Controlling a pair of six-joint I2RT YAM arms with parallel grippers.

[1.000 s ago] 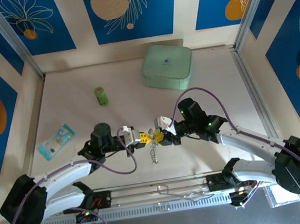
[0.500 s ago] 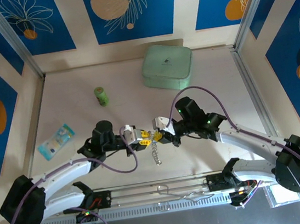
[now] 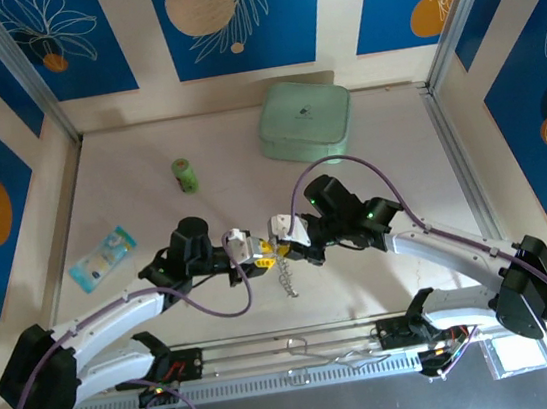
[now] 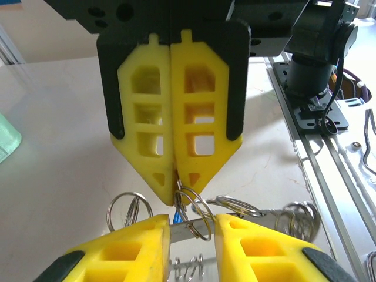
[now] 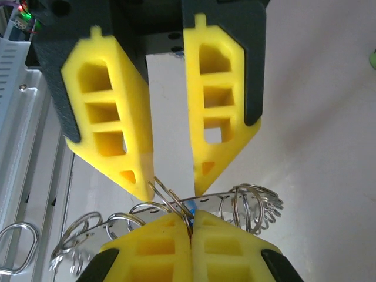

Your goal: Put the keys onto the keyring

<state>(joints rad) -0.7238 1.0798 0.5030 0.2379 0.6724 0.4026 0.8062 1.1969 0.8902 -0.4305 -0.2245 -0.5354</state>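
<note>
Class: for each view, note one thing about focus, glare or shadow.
Top external: even light, faint shadows beneath the arms, keyring too small for detail. Left wrist: left fingers soft, close to the lens; table glossy. Right wrist: left fingers partly blurred, keyring's loops sharp.

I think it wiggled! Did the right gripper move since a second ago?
Yes. The right gripper slid a little left, its tips now about in line with the mint-green case's left edge.

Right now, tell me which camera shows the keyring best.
Left wrist: the keyring is close and sharp, its wire loops spread out, one pinched by the right tool. The right wrist view has it close too, but less sharp. The top external view shows a tiny dangling strand.
</note>
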